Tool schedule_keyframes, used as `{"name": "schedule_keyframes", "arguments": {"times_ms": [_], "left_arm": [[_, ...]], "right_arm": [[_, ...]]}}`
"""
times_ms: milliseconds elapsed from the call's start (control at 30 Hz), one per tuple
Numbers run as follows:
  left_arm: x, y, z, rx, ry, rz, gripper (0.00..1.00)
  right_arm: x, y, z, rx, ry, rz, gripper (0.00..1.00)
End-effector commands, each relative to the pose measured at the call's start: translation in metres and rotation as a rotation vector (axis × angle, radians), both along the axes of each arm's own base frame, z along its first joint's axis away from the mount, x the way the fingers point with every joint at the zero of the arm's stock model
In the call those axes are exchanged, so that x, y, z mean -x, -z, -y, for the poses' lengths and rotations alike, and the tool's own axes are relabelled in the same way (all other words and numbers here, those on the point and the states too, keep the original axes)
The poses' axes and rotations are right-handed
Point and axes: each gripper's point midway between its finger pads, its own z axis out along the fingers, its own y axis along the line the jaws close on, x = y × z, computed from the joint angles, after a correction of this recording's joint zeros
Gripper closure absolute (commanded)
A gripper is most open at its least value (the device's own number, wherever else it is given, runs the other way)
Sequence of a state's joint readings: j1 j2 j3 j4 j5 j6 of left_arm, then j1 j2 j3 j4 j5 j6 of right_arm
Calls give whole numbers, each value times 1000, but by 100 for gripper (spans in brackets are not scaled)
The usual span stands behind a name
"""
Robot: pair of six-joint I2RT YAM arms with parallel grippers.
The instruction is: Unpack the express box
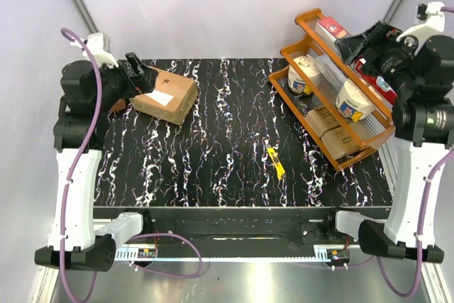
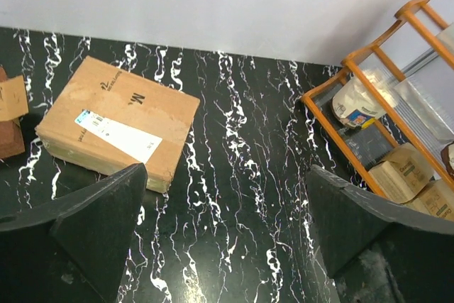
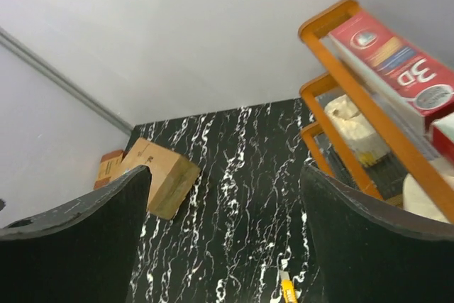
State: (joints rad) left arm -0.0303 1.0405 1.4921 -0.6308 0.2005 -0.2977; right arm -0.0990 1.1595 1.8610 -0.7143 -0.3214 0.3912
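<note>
The express box (image 1: 167,96) is a closed brown carton with a white label, lying flat at the back left of the black marbled table (image 1: 213,168). The left wrist view shows the express box (image 2: 117,122) with dark print on its top. In the right wrist view the express box (image 3: 159,172) appears far off at the left. My left gripper (image 1: 140,72) hangs open high above the table in front of the carton, apart from it. Its jaws (image 2: 227,204) hold nothing. My right gripper (image 1: 347,47) is raised over the orange rack, also open and empty (image 3: 223,204).
A small darker-brown box (image 1: 117,106) sits against the carton's left side. An orange rack (image 1: 292,50) loaded with packages stands tilted at the back right. A yellow utility knife (image 1: 276,162) lies on the table right of centre, near the rack's front corner.
</note>
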Motion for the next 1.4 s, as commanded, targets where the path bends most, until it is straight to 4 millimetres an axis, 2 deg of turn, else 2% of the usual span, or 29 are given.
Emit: {"name": "schedule_keyframes", "arguments": {"times_ms": [0,67,133,167,233,267,333,367,400,433,467,500,533,567,600,633,667,700,767,800,867,900,967,1000,1133,1167,1233,1267,1367], "left_arm": [[-16,-21,-3,19,-26,74,1],[-24,-18,-13,22,-85,67,1],[-38,-7,-23,-5,-139,39,1],[-45,-2,-26,-15,-156,27,1],[-65,16,-36,-41,-211,-30,1],[-72,24,-43,-49,-246,-60,1],[-97,42,-52,-47,-296,-127,1],[-105,49,-53,-42,-301,-148,1],[-122,64,-55,-33,-310,-187,1],[-131,71,-52,-11,-304,-205,1],[-142,74,-50,4,-299,-203,1],[-158,92,-61,19,-323,-236,1],[-167,98,-64,53,-339,-247,1],[-180,100,-66,71,-342,-236,1],[-196,114,-67,79,-340,-254,1],[-206,119,-71,90,-352,-251,1],[-218,119,-75,97,-366,-228,1],[-232,130,-80,97,-384,-234,1],[-249,129,-97,104,-433,-185,1],[-260,138,-100,103,-435,-185,1],[-275,139,-107,99,-423,-140,1],[-286,150,-109,95,-421,-149,1],[-296,160,-115,91,-408,-157,1],[-304,173,-117,87,-408,-174,1],[-315,210,-130,74,-453,-222,1],[-319,225,-129,71,-441,-243,1],[-321,239,-119,75,-371,-273,1],[-320,255,-115,72,-344,-310,1],[-308,279,-104,70,-281,-381,1]], "right_arm": [[-9,-6,-28,-44,-176,13,11],[-15,0,-42,-65,-247,0,12],[-20,8,-57,-27,-277,-2,12],[-17,16,-88,-2,-355,-17,12],[-23,31,-112,43,-365,-40,12],[-23,47,-141,74,-439,-70,12],[-29,66,-162,111,-466,-106,12],[-36,88,-179,133,-491,-157,12],[-34,99,-195,154,-512,-176,12],[-35,110,-205,185,-526,-188,12],[-40,133,-216,215,-537,-229,12],[-38,142,-231,243,-547,-223,12],[-40,151,-238,271,-549,-221,12],[-43,177,-246,300,-553,-257,11],[-42,182,-259,309,-569,-237,11],[-43,193,-263,318,-575,-247,11],[-44,215,-268,332,-581,-286,11],[-46,221,-271,328,-587,-290,11],[-47,244,-275,339,-600,-332,11],[-48,248,-277,337,-607,-329,11],[-48,260,-279,345,-614,-347,11],[-49,263,-280,346,-617,-353,11],[-50,271,-281,353,-619,-368,10],[-50,272,-281,356,-621,-370,10],[-54,282,-281,366,-608,-391,9],[-55,283,-280,368,-605,-392,9],[-57,286,-281,372,-596,-399,9],[-57,285,-281,372,-596,-398,9],[-58,288,-282,370,-595,-408,8]]}}
